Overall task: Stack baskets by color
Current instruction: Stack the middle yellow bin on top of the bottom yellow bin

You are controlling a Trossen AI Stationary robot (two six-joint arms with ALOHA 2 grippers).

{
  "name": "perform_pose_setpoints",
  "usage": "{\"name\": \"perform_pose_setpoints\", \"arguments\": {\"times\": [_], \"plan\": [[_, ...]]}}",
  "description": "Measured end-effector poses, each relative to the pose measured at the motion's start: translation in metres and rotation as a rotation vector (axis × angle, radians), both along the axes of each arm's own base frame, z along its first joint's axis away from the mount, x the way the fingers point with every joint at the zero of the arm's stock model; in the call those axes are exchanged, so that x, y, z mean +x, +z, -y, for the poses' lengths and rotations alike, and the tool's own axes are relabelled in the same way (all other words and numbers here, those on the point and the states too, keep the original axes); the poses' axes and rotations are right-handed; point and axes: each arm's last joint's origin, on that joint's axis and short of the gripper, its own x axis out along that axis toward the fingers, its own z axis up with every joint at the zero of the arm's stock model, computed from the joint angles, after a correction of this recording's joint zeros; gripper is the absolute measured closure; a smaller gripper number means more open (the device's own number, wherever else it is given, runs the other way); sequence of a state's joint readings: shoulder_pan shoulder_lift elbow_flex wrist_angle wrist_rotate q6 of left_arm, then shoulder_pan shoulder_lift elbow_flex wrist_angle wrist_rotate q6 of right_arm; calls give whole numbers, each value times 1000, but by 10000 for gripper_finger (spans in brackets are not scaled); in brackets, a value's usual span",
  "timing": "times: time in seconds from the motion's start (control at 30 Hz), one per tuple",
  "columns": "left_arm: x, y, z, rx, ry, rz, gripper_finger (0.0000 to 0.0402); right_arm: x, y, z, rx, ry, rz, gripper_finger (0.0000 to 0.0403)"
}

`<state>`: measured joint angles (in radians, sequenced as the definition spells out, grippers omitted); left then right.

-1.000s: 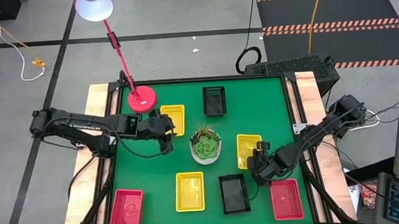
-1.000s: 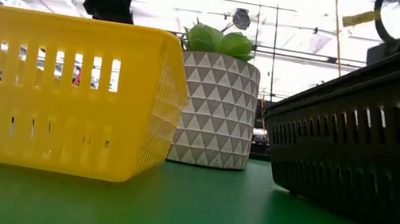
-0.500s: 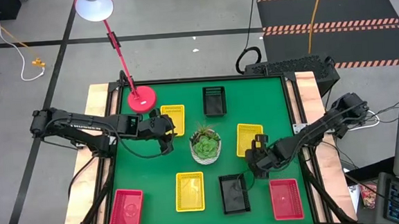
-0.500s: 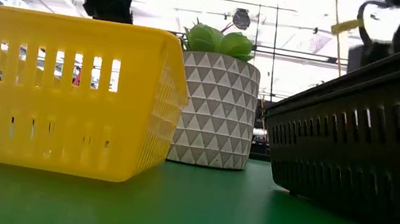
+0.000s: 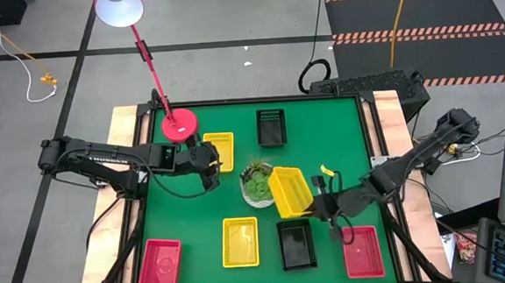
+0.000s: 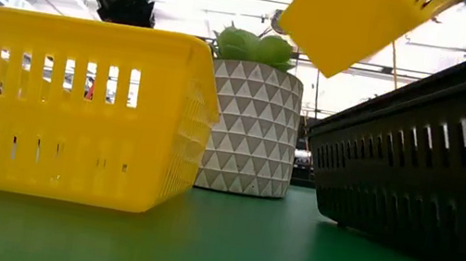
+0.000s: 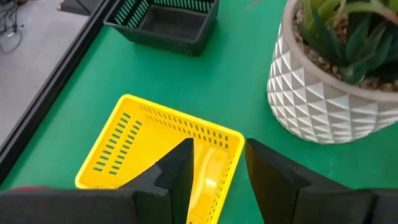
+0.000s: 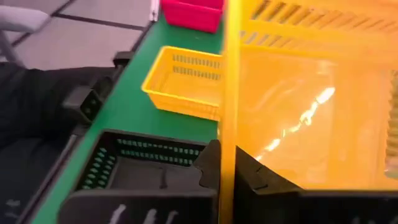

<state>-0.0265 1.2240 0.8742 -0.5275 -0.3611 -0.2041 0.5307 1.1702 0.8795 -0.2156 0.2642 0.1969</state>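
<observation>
Yellow basket [image 5: 289,192] hangs tilted at centre frame, pinched by the right hand [image 5: 320,206]; the wrist view shows the left hand [image 7: 214,165] spread over another yellow basket [image 7: 161,155].

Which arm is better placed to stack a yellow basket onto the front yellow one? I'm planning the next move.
The right. Its gripper is already shut on a lifted yellow basket, near the front yellow basket. The left gripper only hovers over the rear yellow basket, farther back.

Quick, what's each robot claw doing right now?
Left gripper: open, hovering above a yellow plastic mesh basket.
Right gripper: shut on a lifted yellow mesh basket.
</observation>
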Motion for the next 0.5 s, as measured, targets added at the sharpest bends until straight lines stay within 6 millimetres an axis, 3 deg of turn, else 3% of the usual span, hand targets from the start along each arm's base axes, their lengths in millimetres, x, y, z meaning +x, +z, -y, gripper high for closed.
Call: {"name": "perform_pose_setpoints", "arguments": {"times": [0.3,0.5], "plan": [[0,0,0,-3,4,1,254,-8,-2,-2,-29,-26,-34,402],[0,0,0,-12,14,6,254,-2,11,-10,12,60,110,403]]}}
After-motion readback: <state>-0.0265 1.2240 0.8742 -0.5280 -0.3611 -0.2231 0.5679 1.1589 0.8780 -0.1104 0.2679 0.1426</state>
